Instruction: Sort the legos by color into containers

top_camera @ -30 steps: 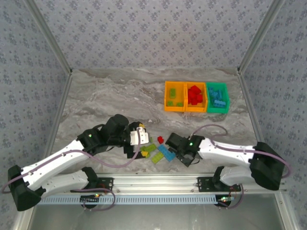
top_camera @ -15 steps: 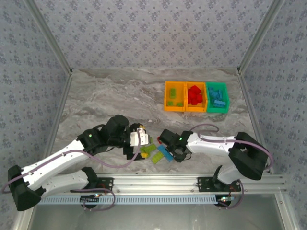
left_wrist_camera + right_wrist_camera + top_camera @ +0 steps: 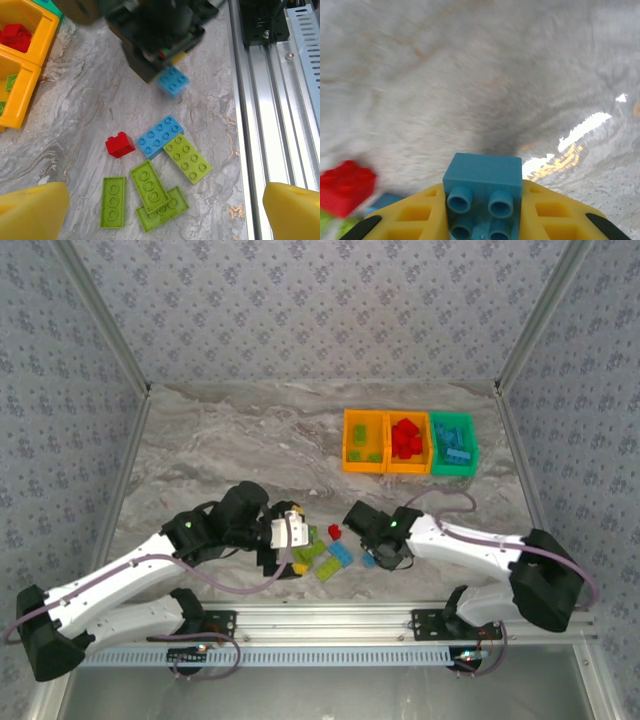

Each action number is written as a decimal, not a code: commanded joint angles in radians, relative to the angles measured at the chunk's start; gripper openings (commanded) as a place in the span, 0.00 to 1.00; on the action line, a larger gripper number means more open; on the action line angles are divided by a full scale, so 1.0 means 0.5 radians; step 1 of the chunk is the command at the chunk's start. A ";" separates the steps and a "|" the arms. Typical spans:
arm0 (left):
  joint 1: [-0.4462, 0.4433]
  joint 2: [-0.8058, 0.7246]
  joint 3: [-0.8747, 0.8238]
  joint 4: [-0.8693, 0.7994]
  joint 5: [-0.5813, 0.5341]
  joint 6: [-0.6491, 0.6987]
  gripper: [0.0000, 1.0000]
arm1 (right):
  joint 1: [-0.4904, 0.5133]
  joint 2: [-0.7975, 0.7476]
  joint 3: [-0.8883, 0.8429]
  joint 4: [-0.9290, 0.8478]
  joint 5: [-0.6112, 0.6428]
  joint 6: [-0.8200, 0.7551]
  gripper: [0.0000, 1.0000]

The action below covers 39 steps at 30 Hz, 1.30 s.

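Light blue plastic: a small blue brick (image 3: 482, 195) sits clenched between the yellow fingers (image 3: 415, 217) of the right tool (image 3: 482, 222). The right wrist view shows that grip plainly, with the marbled table (image 3: 470, 75) beyond. In the left wrist view the small blue brick (image 3: 173, 81) is a blur under the dark right tool (image 3: 160, 35), up-frame of the loose red brick (image 3: 120, 144). Whether it touches the table cannot be told.

That view also lays out the pile. A blue eight-stud brick (image 3: 159, 136) is just right of the red brick, and a lime brick (image 3: 187, 158) lies against it. Three lime plates (image 3: 149, 186) lie below the red brick, two of them overlapping. The left tool (image 3: 162, 215) is released, its fingers (image 3: 32, 210) wide apart at the frame's lower corners.

From above, the red brick (image 3: 334, 531) lies between the left tool (image 3: 290, 540) and the right tool (image 3: 378, 552). Well beyond it, toward the far right, three bins stand in a row: an orange bin with lime pieces (image 3: 364, 468), an orange bin with red pieces (image 3: 408, 469) and a green bin with blue pieces (image 3: 453, 471).
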 commanded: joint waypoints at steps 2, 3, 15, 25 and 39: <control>-0.012 -0.088 -0.030 0.148 0.080 -0.015 0.99 | -0.192 -0.160 0.187 -0.065 0.271 -0.654 0.27; -0.010 -0.095 -0.037 0.176 0.064 -0.035 0.99 | -0.261 -0.173 0.208 -0.046 0.262 -0.770 0.27; 0.066 -0.144 0.010 0.411 -0.352 -0.394 0.99 | -1.503 0.240 0.744 0.409 -0.230 -1.996 0.28; 0.135 -0.195 -0.059 0.466 -0.432 -0.344 0.99 | -2.069 1.158 1.634 0.233 -0.357 -2.174 0.32; 0.177 -0.123 -0.009 0.430 -0.407 -0.422 0.99 | -2.089 1.122 1.641 0.065 -0.382 -2.221 0.70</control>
